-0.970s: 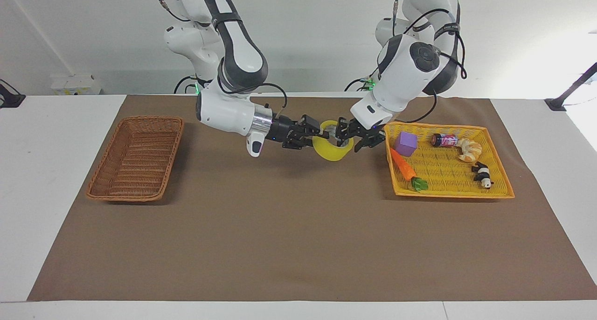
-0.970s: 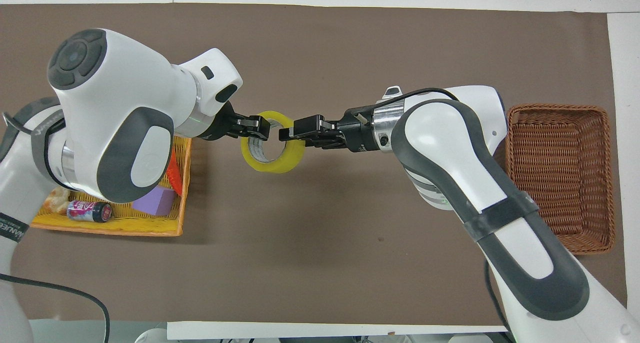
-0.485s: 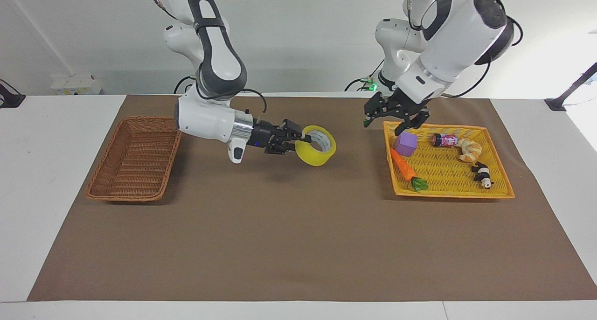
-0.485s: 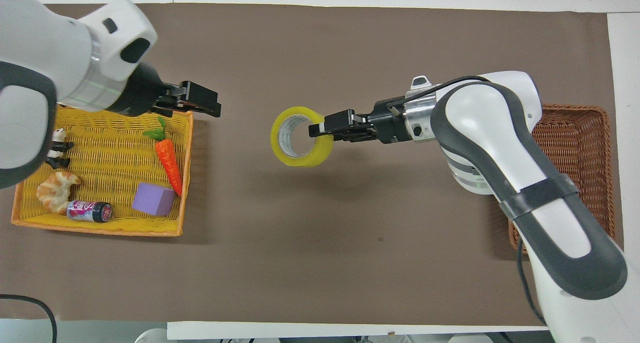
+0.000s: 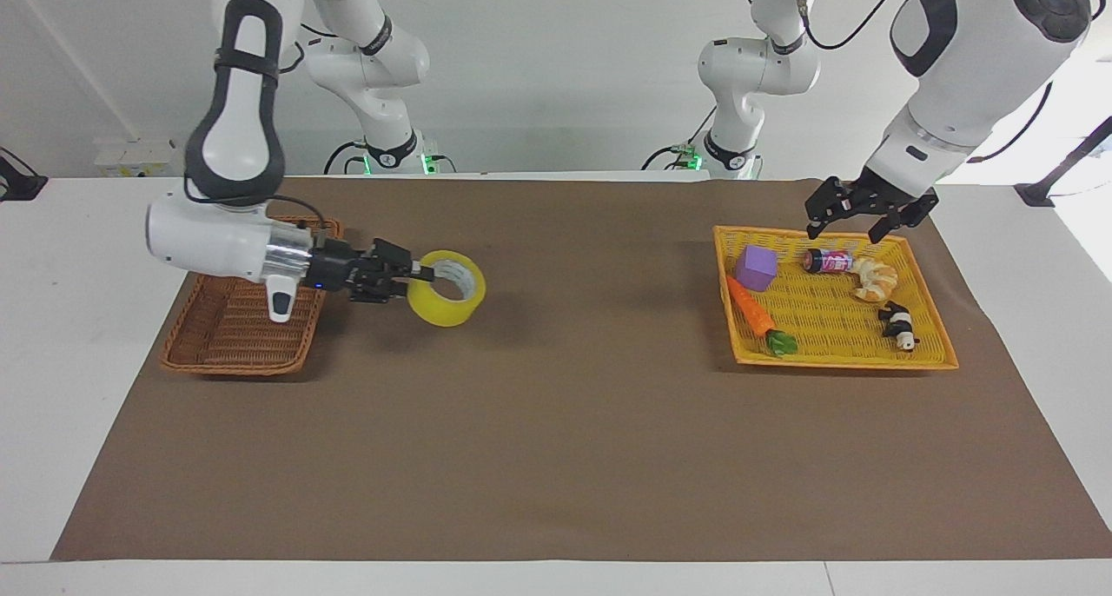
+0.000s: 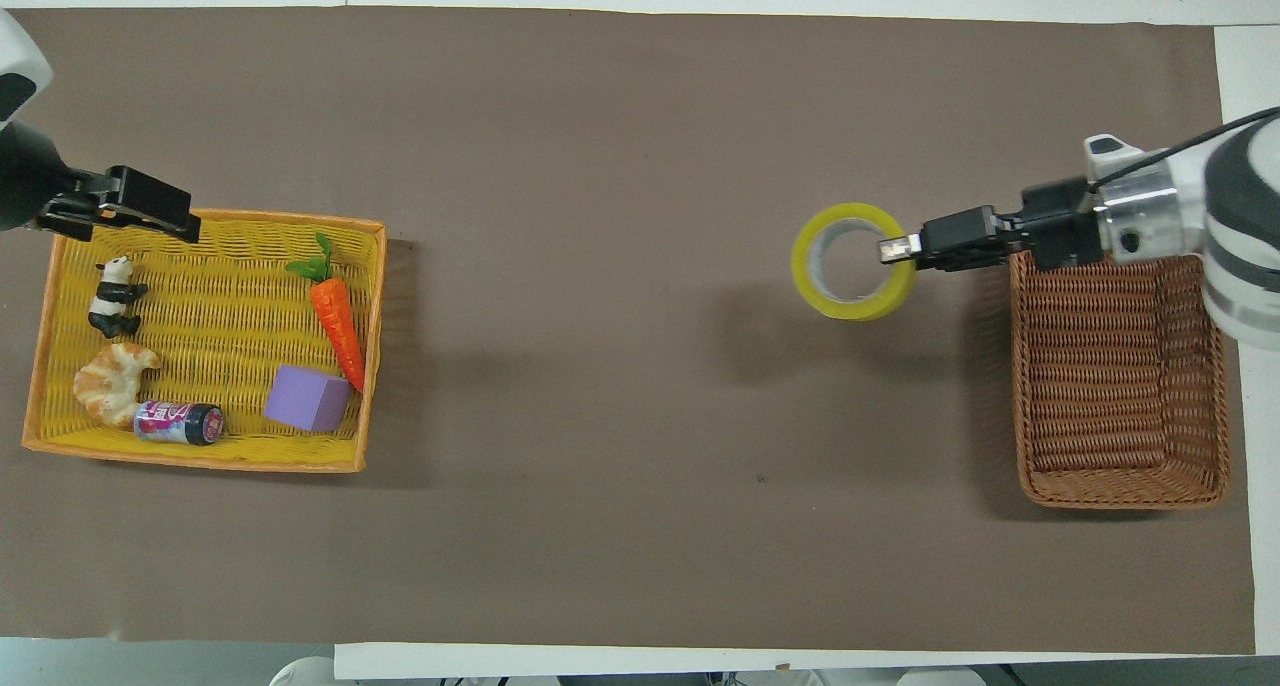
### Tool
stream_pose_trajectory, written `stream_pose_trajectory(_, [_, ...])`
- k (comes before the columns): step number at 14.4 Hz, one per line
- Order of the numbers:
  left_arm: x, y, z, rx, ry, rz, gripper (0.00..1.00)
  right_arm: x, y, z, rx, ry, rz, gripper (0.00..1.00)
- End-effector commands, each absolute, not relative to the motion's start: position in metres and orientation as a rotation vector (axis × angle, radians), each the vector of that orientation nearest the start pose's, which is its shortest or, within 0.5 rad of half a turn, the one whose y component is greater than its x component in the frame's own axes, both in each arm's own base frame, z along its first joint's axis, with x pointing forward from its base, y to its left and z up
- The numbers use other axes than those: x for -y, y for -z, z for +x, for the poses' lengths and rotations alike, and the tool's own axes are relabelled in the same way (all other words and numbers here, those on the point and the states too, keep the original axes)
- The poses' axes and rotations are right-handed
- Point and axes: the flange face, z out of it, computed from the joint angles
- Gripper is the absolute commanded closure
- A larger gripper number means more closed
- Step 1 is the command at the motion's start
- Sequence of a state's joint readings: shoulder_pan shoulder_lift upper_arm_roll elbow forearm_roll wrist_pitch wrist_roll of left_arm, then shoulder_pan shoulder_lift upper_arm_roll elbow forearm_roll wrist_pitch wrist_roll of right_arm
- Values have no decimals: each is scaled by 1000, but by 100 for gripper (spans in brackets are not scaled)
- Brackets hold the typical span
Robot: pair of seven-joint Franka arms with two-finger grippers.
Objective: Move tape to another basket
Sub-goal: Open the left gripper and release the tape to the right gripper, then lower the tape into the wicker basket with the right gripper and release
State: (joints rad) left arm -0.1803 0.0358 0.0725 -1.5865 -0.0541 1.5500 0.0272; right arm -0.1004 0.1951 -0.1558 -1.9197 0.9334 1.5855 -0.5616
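Tape [image 5: 446, 288] | gripped by right pincer [image 5: 415, 274] beside basket [image 5: 228, 335] rim | left pincer [image 5: 857, 209] spread over tray edge [image 5: 847, 358]

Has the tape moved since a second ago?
Yes. The tape, held by the right tool, has travelled from beside the yellow tray toward the brown basket.

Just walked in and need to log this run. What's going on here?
The right gripper is shut on the tape, holding it in the air over the brown mat, beside the wicker basket and not yet over it. The left gripper hangs open and empty over the yellow tray, which holds a carrot, a purple block, a small bottle, a croissant and a panda figure. The wicker basket looks empty.
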Motion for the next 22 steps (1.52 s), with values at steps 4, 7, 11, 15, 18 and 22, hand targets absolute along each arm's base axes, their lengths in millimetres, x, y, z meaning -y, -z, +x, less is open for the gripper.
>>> stream_pose_trajectory(4, [17, -599, 555, -136, -125, -3169, 0, 247, -360, 483, 54, -42, -2139, 100])
stream_pose_trajectory(7, [16, -599, 556, -136, -113, -3169, 0, 278, -360, 477, 132, -58, -2226, 100])
stream_pose_trajectory(11, [5, -602, 558, -109, -86, -3168, 0, 288, -340, 476, 172, -63, -2288, 100])
stream_pose_trajectory(15, [-2, -605, 563, -111, -58, -3118, 0, 282, -329, 472, 188, -91, -2312, 100])
stream_pose_trajectory(18, [-11, -616, 561, -85, -83, -3115, 0, 283, -330, 472, 197, -109, -2325, 79])
stream_pose_trajectory(22, [-11, -621, 562, -89, -83, -3109, 0, 283, -335, 477, 230, -129, -2358, 0])
